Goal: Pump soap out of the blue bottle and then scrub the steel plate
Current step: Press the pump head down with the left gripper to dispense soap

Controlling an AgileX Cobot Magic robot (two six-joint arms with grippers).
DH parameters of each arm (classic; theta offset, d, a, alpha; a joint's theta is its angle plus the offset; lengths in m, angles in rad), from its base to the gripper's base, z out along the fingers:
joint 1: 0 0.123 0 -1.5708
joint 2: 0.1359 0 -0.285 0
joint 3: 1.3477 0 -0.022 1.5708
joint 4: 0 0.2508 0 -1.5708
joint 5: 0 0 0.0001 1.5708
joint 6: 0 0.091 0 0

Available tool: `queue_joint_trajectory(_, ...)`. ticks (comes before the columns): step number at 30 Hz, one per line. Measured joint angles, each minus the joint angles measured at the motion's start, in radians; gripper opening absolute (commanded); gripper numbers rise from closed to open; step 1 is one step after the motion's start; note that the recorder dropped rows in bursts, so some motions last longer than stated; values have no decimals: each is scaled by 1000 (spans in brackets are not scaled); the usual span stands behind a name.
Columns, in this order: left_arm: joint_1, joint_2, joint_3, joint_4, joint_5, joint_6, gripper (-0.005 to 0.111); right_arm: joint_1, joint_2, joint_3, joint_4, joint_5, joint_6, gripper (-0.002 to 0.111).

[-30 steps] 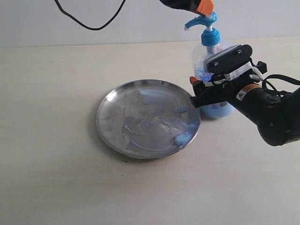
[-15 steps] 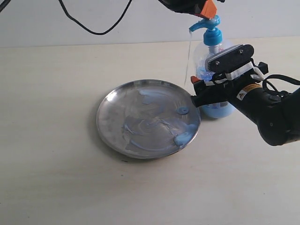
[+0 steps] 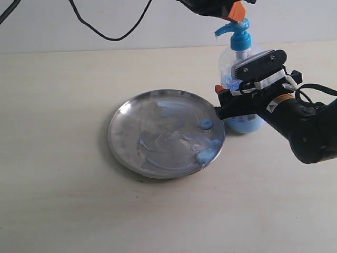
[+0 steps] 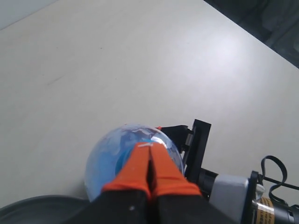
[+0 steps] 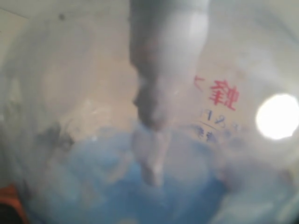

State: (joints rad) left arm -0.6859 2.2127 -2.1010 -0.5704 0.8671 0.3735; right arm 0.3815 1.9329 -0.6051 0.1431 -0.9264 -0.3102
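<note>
The steel plate [image 3: 166, 134] lies in the middle of the table, smeared bluish-white. Blobs of soap [image 3: 206, 124] sit by its right rim. Just right of the plate the blue bottle [image 3: 245, 124] stands upright. My right gripper [image 3: 227, 92] is shut round its body. My left gripper [image 3: 237, 11], orange fingers pressed together, rests on top of the blue pump head [image 3: 234, 29]. In the left wrist view the shut left gripper [image 4: 150, 149] sits over the bottle [image 4: 112, 158]. The bottle [image 5: 154, 140] fills the blurred right wrist view; one orange fingertip shows in the bottom left corner there.
A black cable [image 3: 105, 31] hangs across the pale wall at the back. The right arm [image 3: 305, 126] stretches over the table's right side. Bare tabletop [image 3: 63, 200] surrounds the plate to the left and front.
A thin strand of soap ran from the nozzle to the plate half a second ago and is gone now. It left a new round blob near the plate's right rim.
</note>
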Motion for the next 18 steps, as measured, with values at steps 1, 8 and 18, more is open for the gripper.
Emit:
queue_joint_trajectory(1, 0, 0, 0, 3, 0, -2, 0, 0, 0, 0, 0, 0, 0, 0)
queue_joint_trajectory(8, -2, 0, 0, 3, -5, -4, 0, 0, 0, 0, 2, 0, 0, 0)
queue_joint_trajectory(18, -8, -44, -1, 61, 0, 0, 0, 0, 0, 0, -6, 0, -10, 0)
